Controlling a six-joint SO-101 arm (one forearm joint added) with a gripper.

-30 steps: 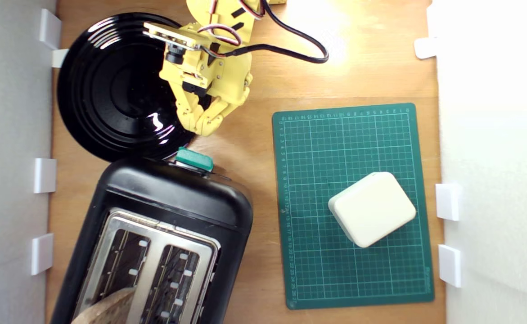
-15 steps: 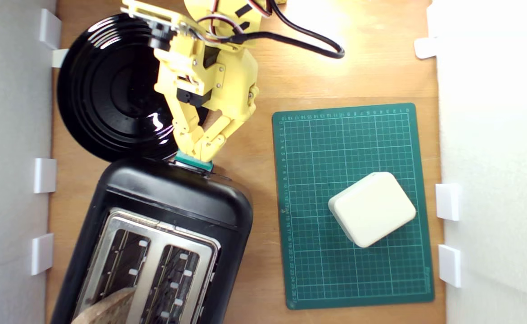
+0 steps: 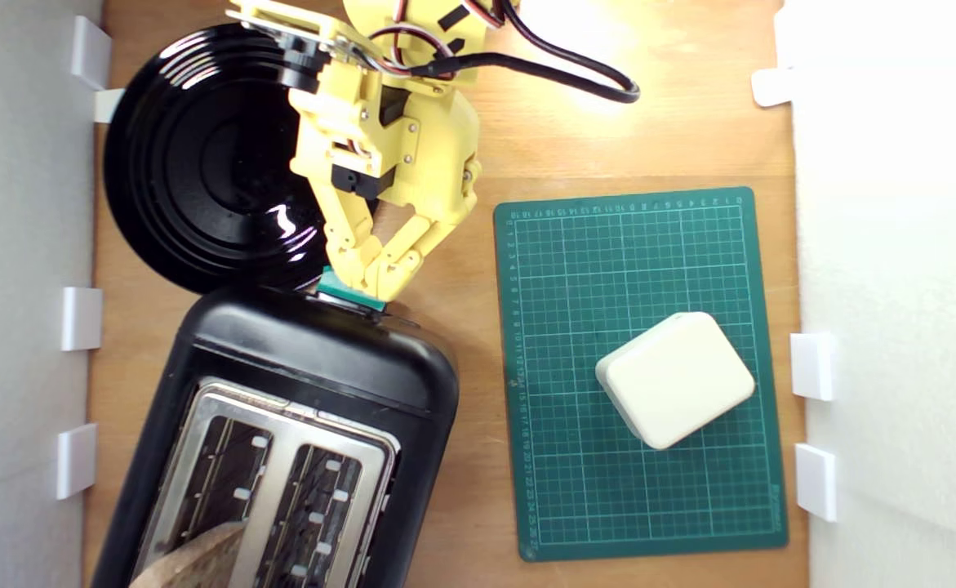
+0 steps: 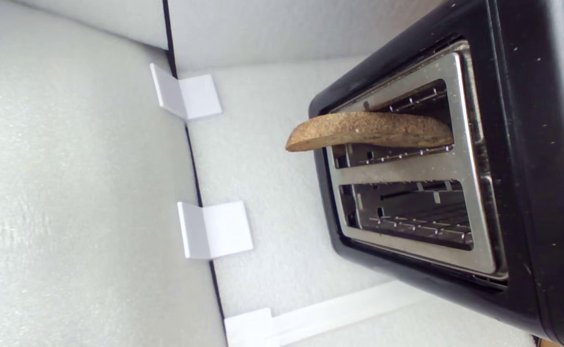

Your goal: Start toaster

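Gripper on the toaster's lever knob

The yellow gripper [image 3: 371, 282] has its fingers drawn together, tips over the teal lever knob [image 3: 339, 290] of the black toaster [image 3: 298, 367], which sits at the desk [image 3: 478, 147] corner beside the black plate [image 3: 200, 155]; a brown slice [image 4: 368, 130] stands in one slot

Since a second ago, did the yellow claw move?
Yes. The gripper came down the exterior view from over the black plate and now sits at the toaster's green lever.
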